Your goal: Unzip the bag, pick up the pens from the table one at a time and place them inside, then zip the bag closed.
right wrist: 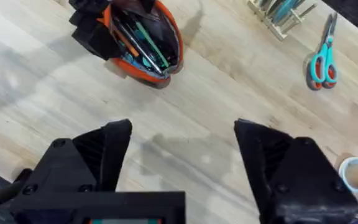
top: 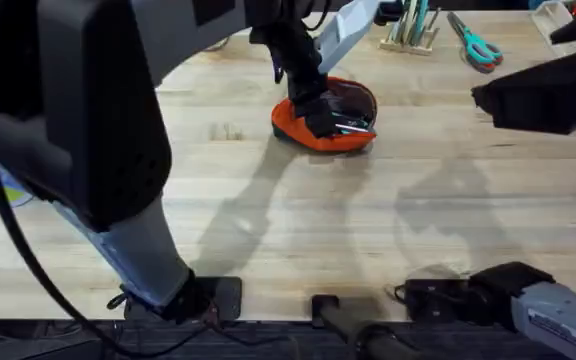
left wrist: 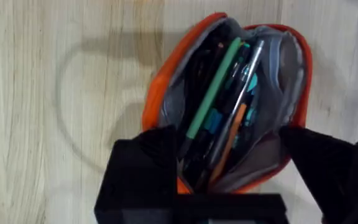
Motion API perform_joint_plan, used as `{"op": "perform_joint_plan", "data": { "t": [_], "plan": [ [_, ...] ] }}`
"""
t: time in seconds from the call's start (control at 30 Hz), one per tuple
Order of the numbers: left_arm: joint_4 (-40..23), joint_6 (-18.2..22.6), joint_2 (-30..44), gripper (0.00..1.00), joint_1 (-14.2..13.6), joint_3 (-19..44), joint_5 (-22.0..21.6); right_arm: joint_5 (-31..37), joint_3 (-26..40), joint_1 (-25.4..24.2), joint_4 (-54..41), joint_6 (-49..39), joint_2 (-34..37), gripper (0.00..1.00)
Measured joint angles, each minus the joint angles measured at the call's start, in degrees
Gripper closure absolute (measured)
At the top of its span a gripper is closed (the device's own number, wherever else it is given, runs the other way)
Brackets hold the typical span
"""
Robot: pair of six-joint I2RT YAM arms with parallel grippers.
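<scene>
Bag [left wrist: 294, 74] gaping, left hand [left wrist: 229, 168] spread over it; right hand [right wrist: 182, 155] spread, empty.

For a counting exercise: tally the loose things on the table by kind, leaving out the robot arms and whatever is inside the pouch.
Orange pouch, unzipped, with pens inside: 1
Teal-handled scissors: 1
Wooden rack holding upright tools: 1
Other things near the table's edges: at least 3
Total: at least 6
</scene>
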Motion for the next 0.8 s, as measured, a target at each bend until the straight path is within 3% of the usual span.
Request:
{"op": "perform_joint_plan", "data": {
  "t": [0.33,0.6,0.8],
  "plan": [
    [-0.69,0.02,-3.04,0.008,0.98,-0.59,0.18,0.00,0.00,0.00,0.00,0.00,0.00,0.003],
    [-1.73,0.04,-12.76,0.008,6.74,-0.59,0.24,0.00,0.00,0.00,0.00,0.00,0.00,0.003],
    [-2.48,0.04,-15.89,0.008,10.74,-0.59,0.24,0.00,0.00,0.00,0.01,0.00,0.00,0.003]
  ]
}}
